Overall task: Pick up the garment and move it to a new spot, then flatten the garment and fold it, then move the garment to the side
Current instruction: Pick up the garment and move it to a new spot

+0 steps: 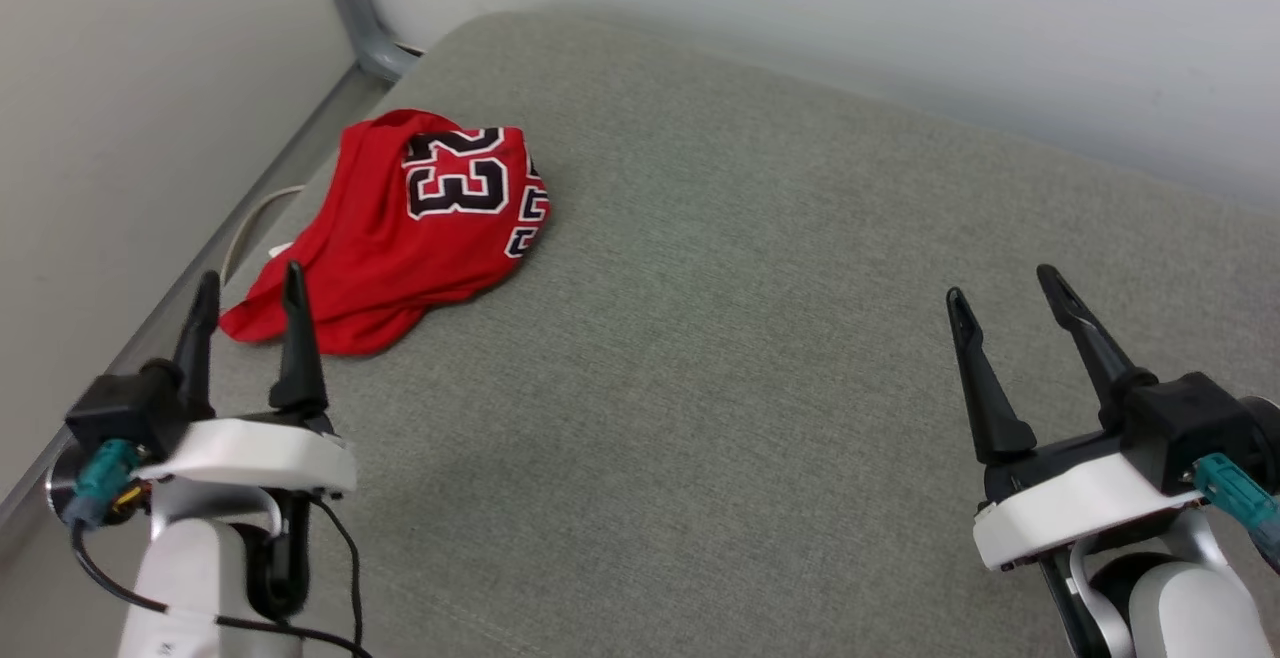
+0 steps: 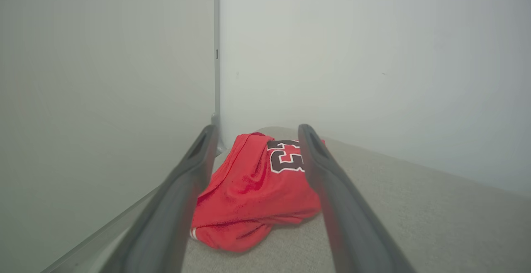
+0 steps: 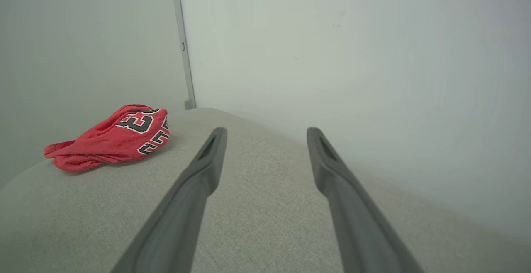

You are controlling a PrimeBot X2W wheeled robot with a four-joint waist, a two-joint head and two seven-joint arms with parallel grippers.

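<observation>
The garment (image 1: 400,233) is a red jersey with a black, white-outlined "23", lying crumpled near the far left corner of the grey cushioned surface (image 1: 750,338). My left gripper (image 1: 250,283) stands open just in front of its near edge, apart from it, nothing between the fingers. In the left wrist view the garment (image 2: 253,194) sits straight ahead between the two open fingers (image 2: 182,190). My right gripper (image 1: 1005,288) is open and empty at the right, far from the cloth. The right wrist view has the garment (image 3: 112,138) off to the left.
Pale walls close the surface on the left and at the back, meeting at a grey corner post (image 1: 360,28). A white cable (image 1: 250,223) lies along the left edge beside the jersey. Bare grey cushion stretches between the two grippers.
</observation>
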